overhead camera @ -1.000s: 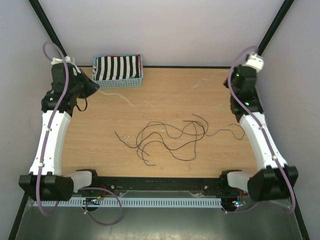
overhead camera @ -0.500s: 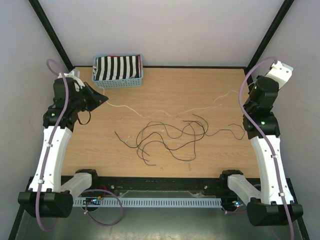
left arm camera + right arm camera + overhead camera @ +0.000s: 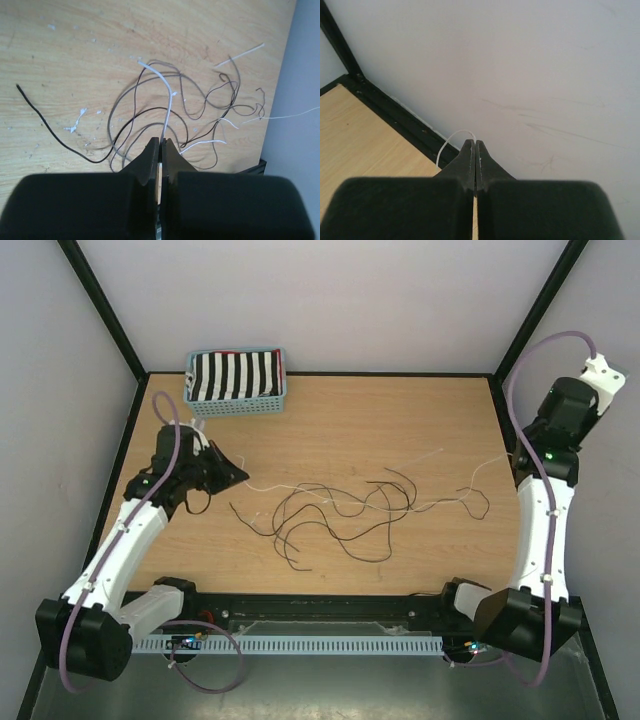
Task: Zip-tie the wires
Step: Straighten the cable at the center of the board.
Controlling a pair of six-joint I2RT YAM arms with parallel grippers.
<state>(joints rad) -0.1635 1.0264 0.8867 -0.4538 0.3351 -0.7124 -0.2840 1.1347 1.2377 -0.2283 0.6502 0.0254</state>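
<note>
Roughly midway across the light wooden counter [image 3: 400, 420] lie the wires [image 3: 345, 531], thin dark flexible strands tangled in loose overlapping loops, with a few pale ones among them. The black left pincer [image 3: 161, 143] sits at the tangle's left side, well above the wood. Its fingers are pressed together on a flat white strand [image 3: 168, 107] that runs forward over the dark loops. The black right pincer [image 3: 475, 144] hangs beyond the counter's far right corner, facing the grey wall, with its fingers squeezed together. A fine white thread [image 3: 459, 132] curls out from their tips, apparently pinched there. A blue plastic basket [image 3: 237, 406] with black-and-white striped contents stands at the far left edge, well apart from the wires.
</note>
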